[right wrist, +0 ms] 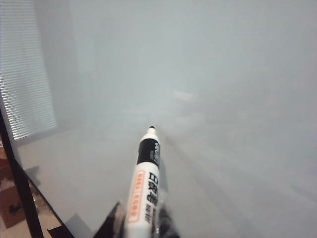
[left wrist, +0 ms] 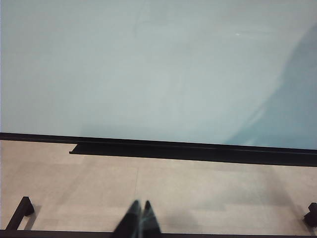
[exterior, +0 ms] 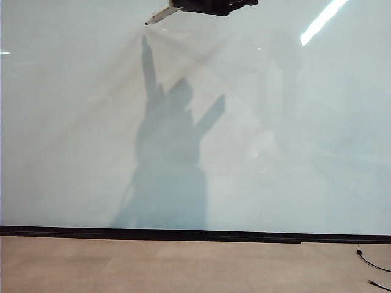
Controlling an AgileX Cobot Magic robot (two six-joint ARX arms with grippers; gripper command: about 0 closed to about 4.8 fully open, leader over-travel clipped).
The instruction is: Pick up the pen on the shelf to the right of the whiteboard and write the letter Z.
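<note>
Near the whiteboard, the right tool [exterior: 214, 6] grips the pen [right wrist: 145, 188], tip aimed at the still blank board, ready for a first stroke. Low before it, the left tool [left wrist: 138, 220] idles, pinched together, empty.

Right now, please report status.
Right claw shut on pen, tip near whiteboard. Left claw shut, idle, low. No Z yet. Nothing in way.

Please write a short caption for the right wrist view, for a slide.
The right hand, shut on the pen, points its dark tip at the blank whiteboard.
</note>
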